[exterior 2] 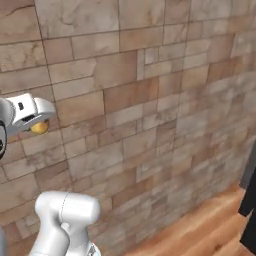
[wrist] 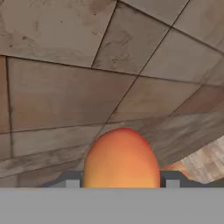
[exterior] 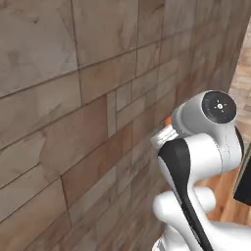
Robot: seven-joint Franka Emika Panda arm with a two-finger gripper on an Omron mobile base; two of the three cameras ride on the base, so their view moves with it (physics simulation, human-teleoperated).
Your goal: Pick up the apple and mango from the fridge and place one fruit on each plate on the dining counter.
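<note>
Jaws pinched in on the mango [wrist: 121, 158], and the hand view gives the best of it: an orange-red oval swelling up between the two dark finger tips [wrist: 72, 180], which sit tight against its flanks at the very bottom of the picture. Behind the fruit, big brown stone wall tiles [wrist: 65, 96] run at a slant, with a sliver of wooden floor [wrist: 209, 157] at the lower right.

Over to the right base view, and the fruit is just a small yellow-orange bulge [exterior 2: 39, 128] peeking from under the white hand, held up against the tiled wall [exterior 2: 150, 100], with the plank floor [exterior 2: 200, 235] below.

From the left base view, the arm's big white and black joints fill the lower right; only an orange sliver [exterior: 168, 120] shows beside the wrist, probably the same fruit, though it's too small to be sure. A dark edge [exterior: 243, 181] cuts in at far right, hard to say what it is
</note>
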